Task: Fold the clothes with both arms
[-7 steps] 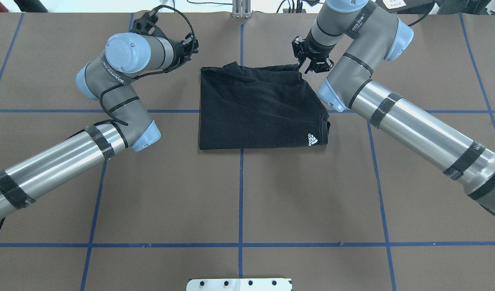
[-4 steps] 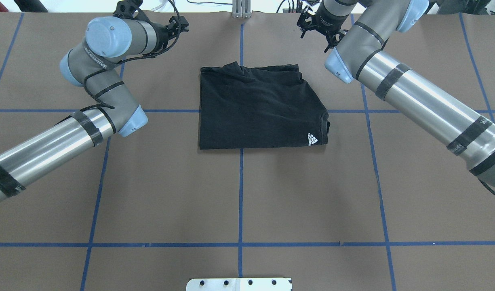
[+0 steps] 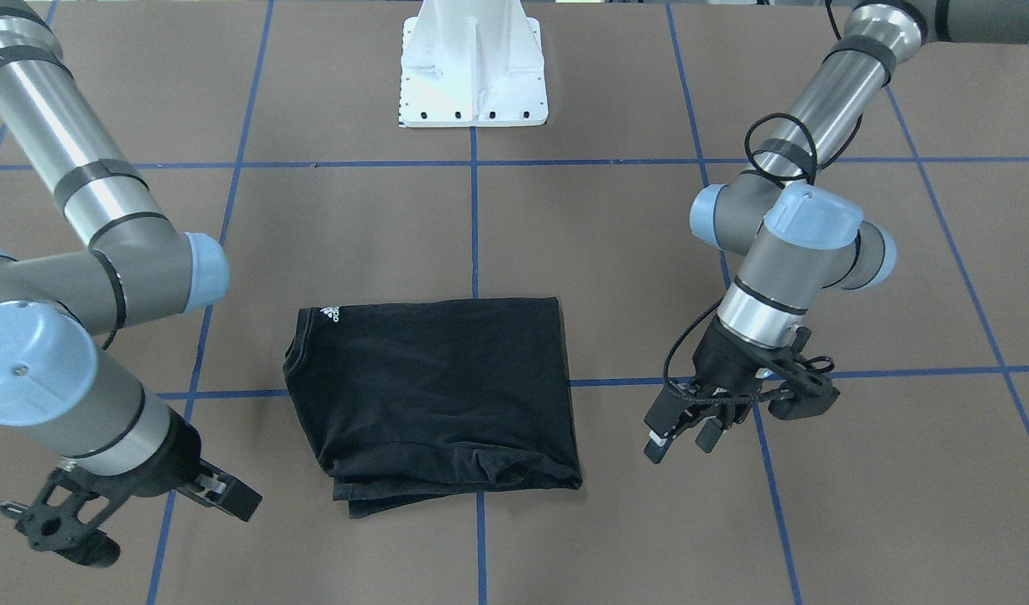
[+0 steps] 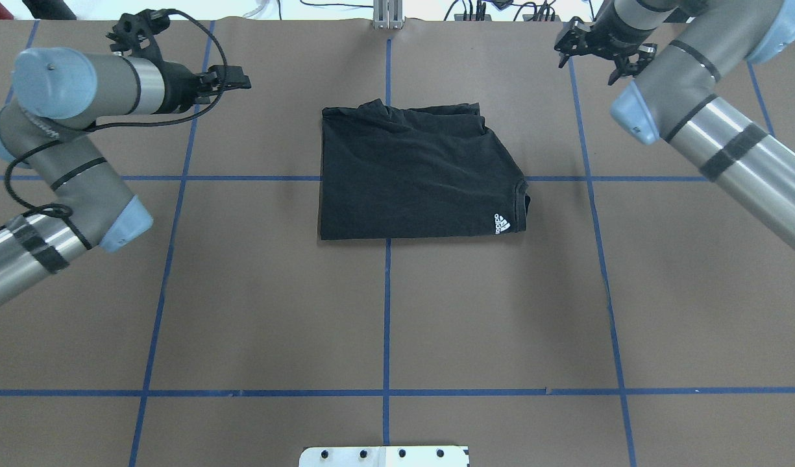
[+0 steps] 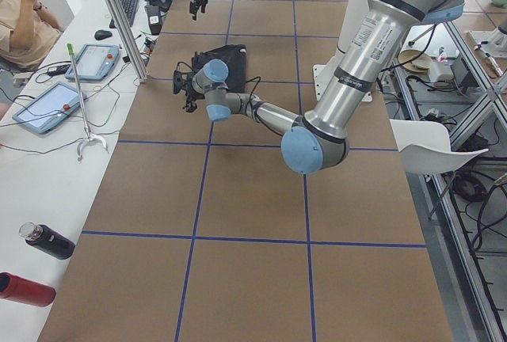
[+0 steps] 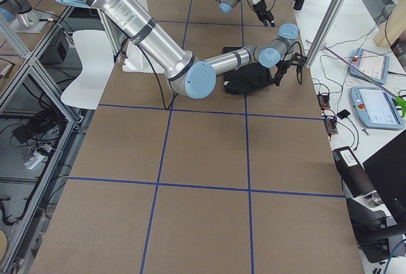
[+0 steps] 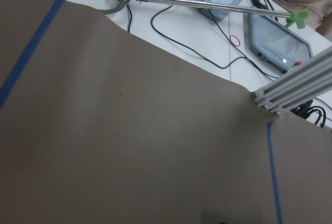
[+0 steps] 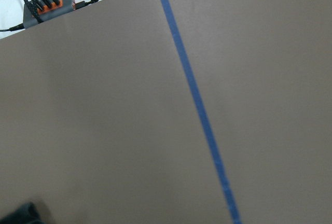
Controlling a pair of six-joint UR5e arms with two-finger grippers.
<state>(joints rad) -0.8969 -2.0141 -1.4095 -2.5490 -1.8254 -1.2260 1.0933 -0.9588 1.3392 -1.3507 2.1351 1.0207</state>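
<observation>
We see the black t-shirt [image 4: 416, 175] lying folded into a rectangle on the brown desk [image 4: 274, 311], its white logo [image 4: 501, 224] facing up. The left gripper [image 3: 680, 444] and right gripper [image 4: 587, 65] hover on either side, clear of it, both with fingers apart.

One camera looks down from behind me, another faces me; both share the t-shirt [image 4: 416, 175] between my left gripper [image 3: 680, 441] and right gripper [image 4: 592, 55]. Wrist cameras sit well above the table [image 7: 129, 146].
</observation>
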